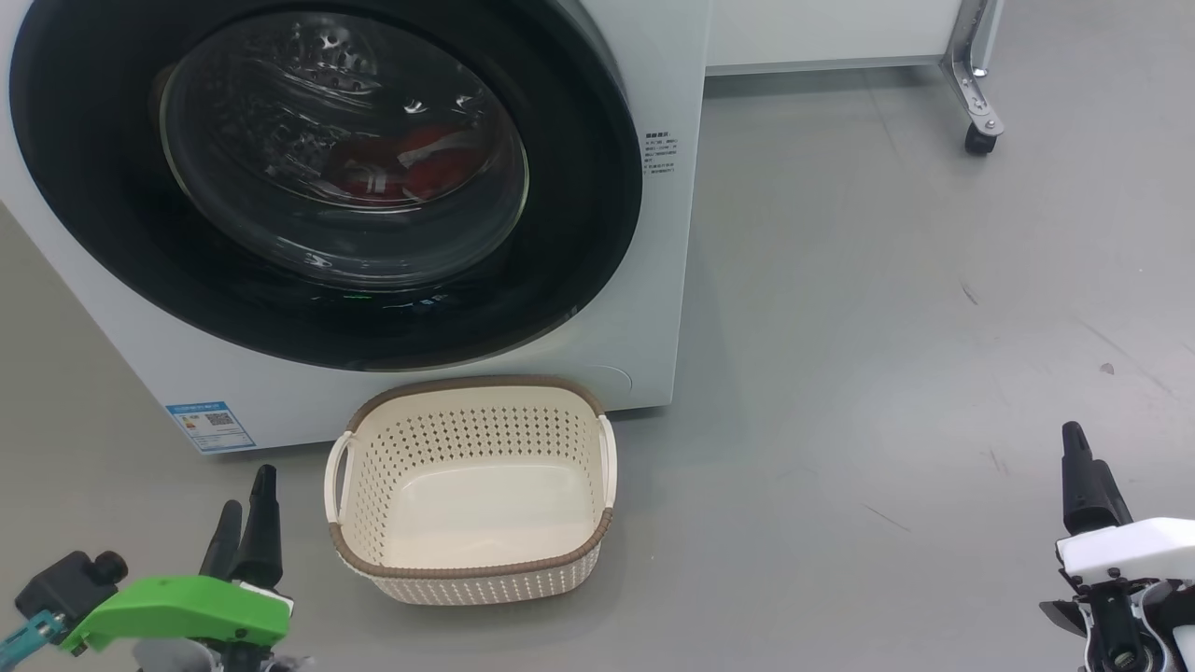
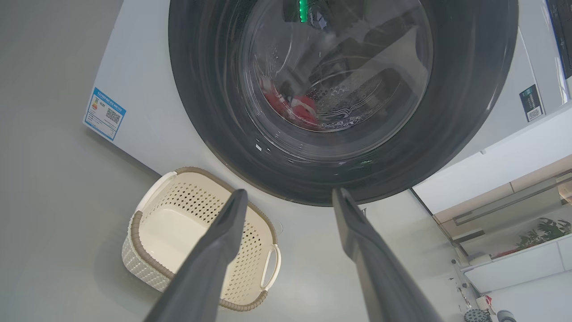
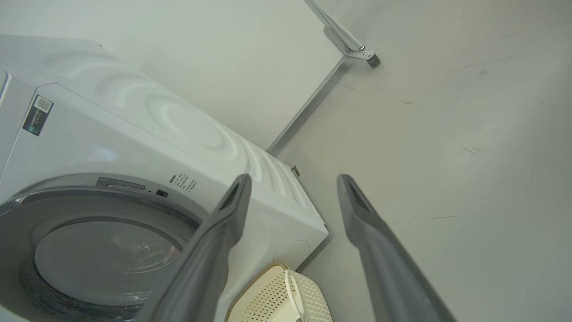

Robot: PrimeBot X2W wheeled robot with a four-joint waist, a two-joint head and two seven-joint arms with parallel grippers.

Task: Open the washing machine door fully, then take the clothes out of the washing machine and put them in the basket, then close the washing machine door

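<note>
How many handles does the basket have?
2. The left handle is on the left side of the basket, the right handle on its right side, as seen in the head view. Both are fully visible; none looks hidden.

Head looks down; all three views share the basket (image 1: pixel 471 382).

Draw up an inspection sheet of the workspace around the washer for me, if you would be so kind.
Surface: grey floor, a few dark scuffs.
Job's things: washing machine door slightly ajar on the washing machine; red clothes behind its glass; basket empty, on the floor before the machine.
Clutter: nothing seen.
Grippers: left gripper and right gripper both open, holding nothing.
Cables: nothing seen.
Surroundings: white unit on a caster; plant on a ledge.
</note>
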